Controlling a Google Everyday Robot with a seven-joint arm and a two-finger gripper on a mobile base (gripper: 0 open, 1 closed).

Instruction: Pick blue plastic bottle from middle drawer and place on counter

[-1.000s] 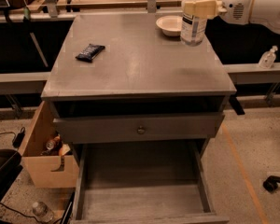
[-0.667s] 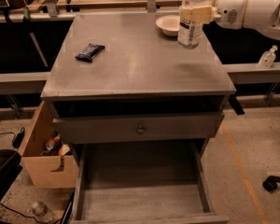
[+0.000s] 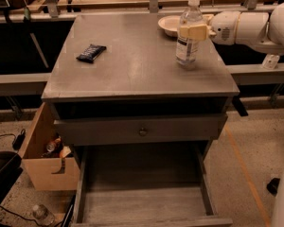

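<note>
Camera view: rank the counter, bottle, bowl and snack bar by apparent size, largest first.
1. counter
2. bottle, its upper part held in the gripper at the counter's back right
3. bowl and snack bar look about alike; the bowl is farther and partly hidden, so unranked.

The arm (image 3: 248,26) lies level, its pincer (image 3: 193,31) clamped around the blue plastic bottle (image 3: 186,51).
</note>
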